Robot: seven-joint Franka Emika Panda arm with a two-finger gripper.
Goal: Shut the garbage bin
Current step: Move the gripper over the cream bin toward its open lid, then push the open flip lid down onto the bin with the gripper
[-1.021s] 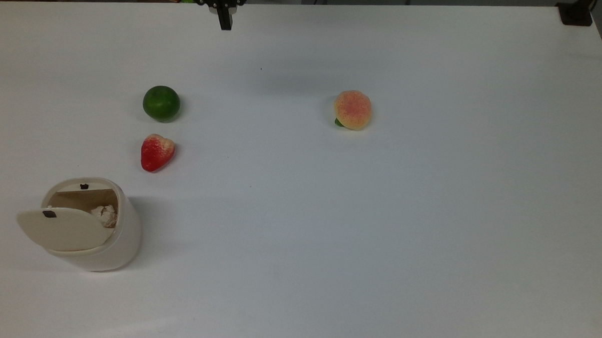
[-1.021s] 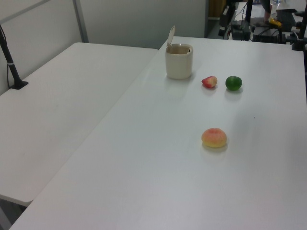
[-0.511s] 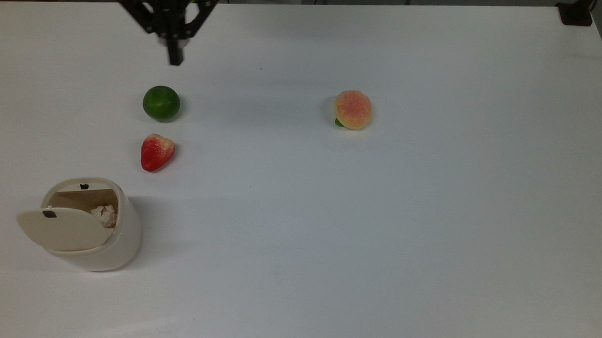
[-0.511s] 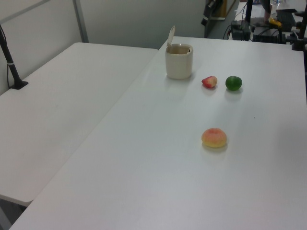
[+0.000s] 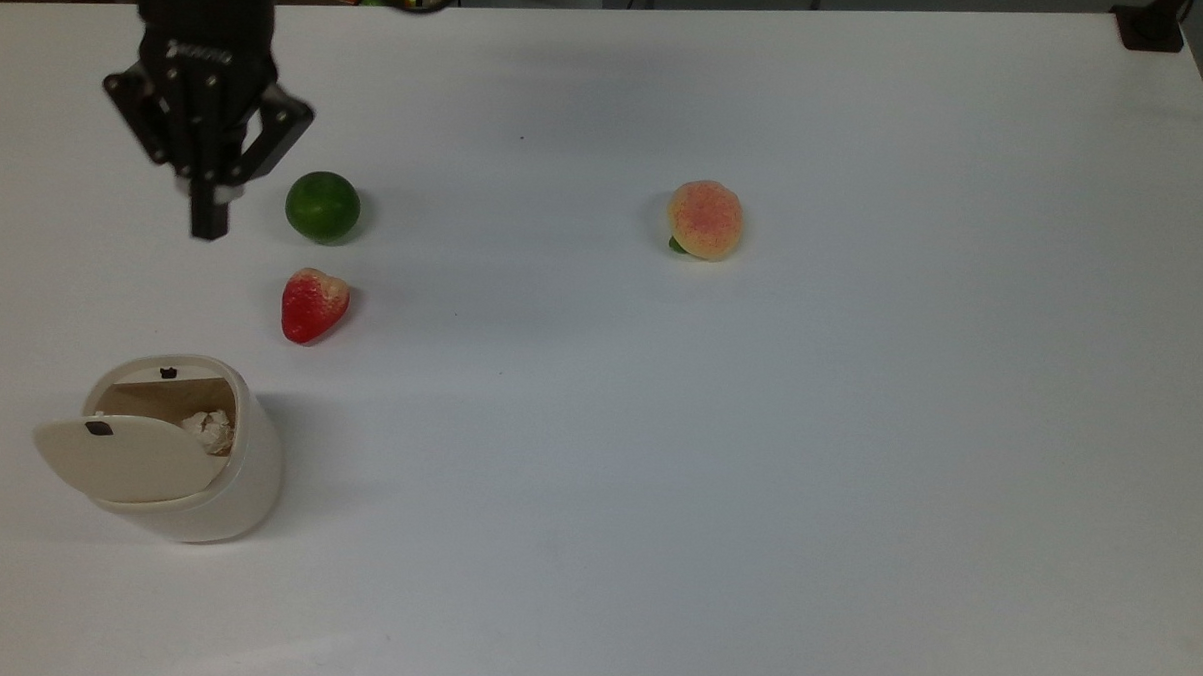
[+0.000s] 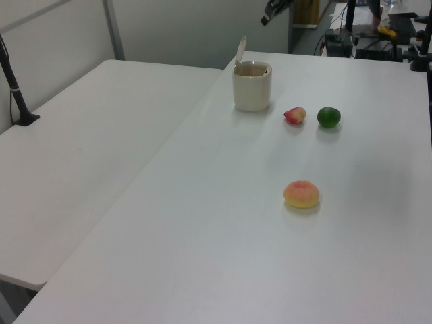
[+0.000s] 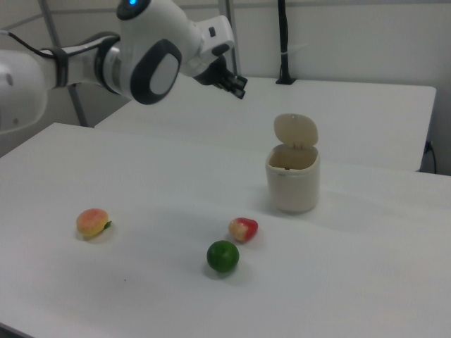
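The garbage bin [image 5: 192, 464] stands at the top view's lower left on the white table [image 5: 758, 434], lid [image 5: 122, 456] raised. The gripper [image 5: 208, 226], fingers pressed together, hangs well apart from it above the table. Just beside the gripper lies a lime [image 5: 322, 206]; a strawberry [image 5: 312, 304] lies between lime and bin, a peach [image 5: 705, 219] far off to the top view's right.

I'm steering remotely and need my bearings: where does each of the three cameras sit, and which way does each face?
Top view: high above, looking down on the table; the tool enters from the upper edge.
Left view: off one table end, low angle, peach nearest, garbage bin far; tool at the top.
Right view: opposite end, lime near; white arm and tool above.
All three share the open bin and the fruits.
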